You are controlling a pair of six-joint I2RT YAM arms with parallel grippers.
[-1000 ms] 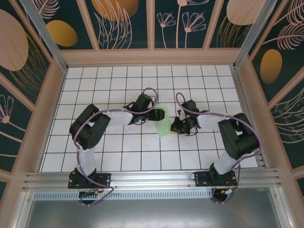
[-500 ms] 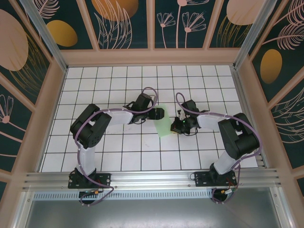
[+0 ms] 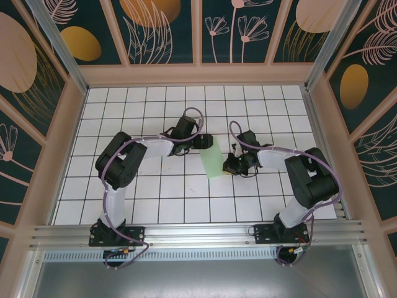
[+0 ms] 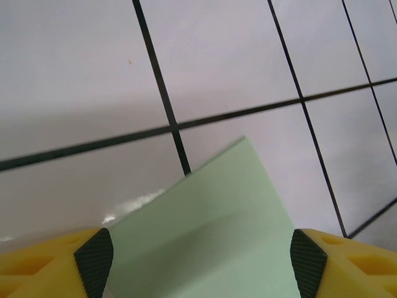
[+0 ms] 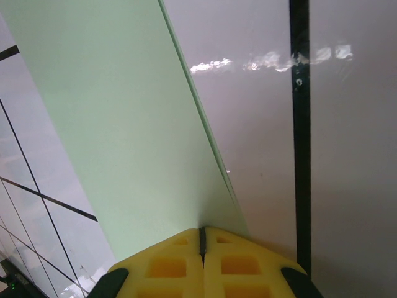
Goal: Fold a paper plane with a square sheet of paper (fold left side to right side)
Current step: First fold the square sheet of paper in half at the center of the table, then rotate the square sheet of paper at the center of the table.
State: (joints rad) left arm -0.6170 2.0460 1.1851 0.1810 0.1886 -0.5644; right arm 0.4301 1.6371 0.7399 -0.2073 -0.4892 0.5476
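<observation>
The square sheet of paper (image 3: 213, 160) lies on the white grid floor folded into a narrow pale green strip, not the shape of a paper plane. My left gripper (image 3: 202, 141) hovers at its far left end, open. In the left wrist view the paper (image 4: 211, 242) spreads between the two black fingertips (image 4: 93, 261), touching neither. My right gripper (image 3: 229, 166) sits at the strip's right edge, shut. In the right wrist view its closed yellow tips (image 5: 201, 239) rest on the doubled edge of the paper (image 5: 124, 124).
White tiled floor (image 3: 155, 105) with black grid lines, enclosed by dark walls (image 3: 198, 74) with leaf and flower patterns. Both arms reach in from the near rail (image 3: 198, 233) and meet at the centre. Open floor lies behind and to both sides.
The left gripper has moved a little toward the far side and opened slightly wider. More of the green strip shows. The right gripper has stayed put.
</observation>
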